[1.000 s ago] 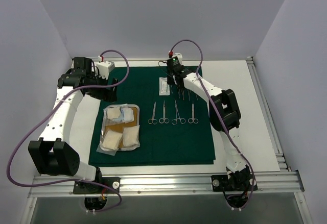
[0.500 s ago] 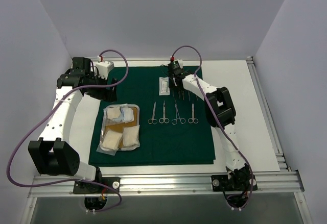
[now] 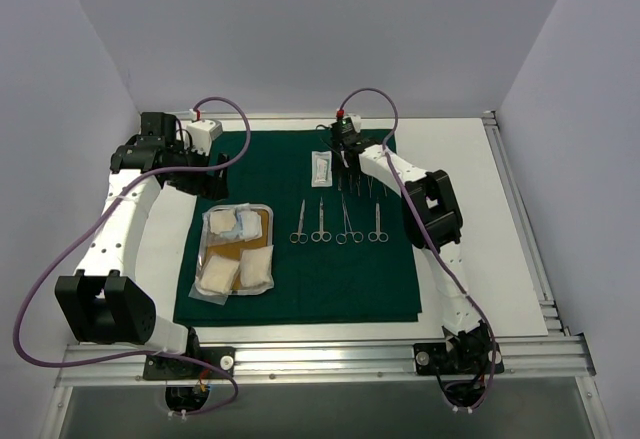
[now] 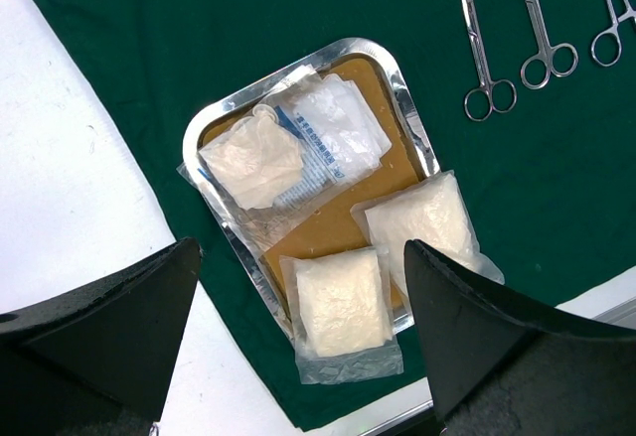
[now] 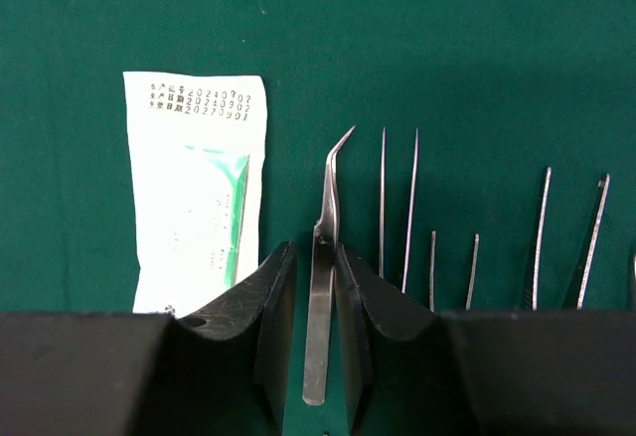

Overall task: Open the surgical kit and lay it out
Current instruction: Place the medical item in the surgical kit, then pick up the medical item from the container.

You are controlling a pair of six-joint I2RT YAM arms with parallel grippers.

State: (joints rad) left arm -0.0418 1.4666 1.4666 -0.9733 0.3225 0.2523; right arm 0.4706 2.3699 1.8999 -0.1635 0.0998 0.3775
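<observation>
The dark green cloth lies spread flat on the table. On its left stands the steel tray with a tan liner and gauze packets; two of them hang over its near rim. Several scissors and forceps lie in a row at mid-cloth. My right gripper is low at the far edge of the cloth, slightly open, its fingers either side of curved tweezers that lie on the cloth. My left gripper is wide open and empty, high over the tray.
A white printed packet lies just left of the curved tweezers. Several straight tweezers and probes lie to the right of them. White table borders the cloth on both sides. Grey walls stand close around.
My right gripper has shifted slightly along the far edge of the cloth by the tweezers. The left arm has not moved.
</observation>
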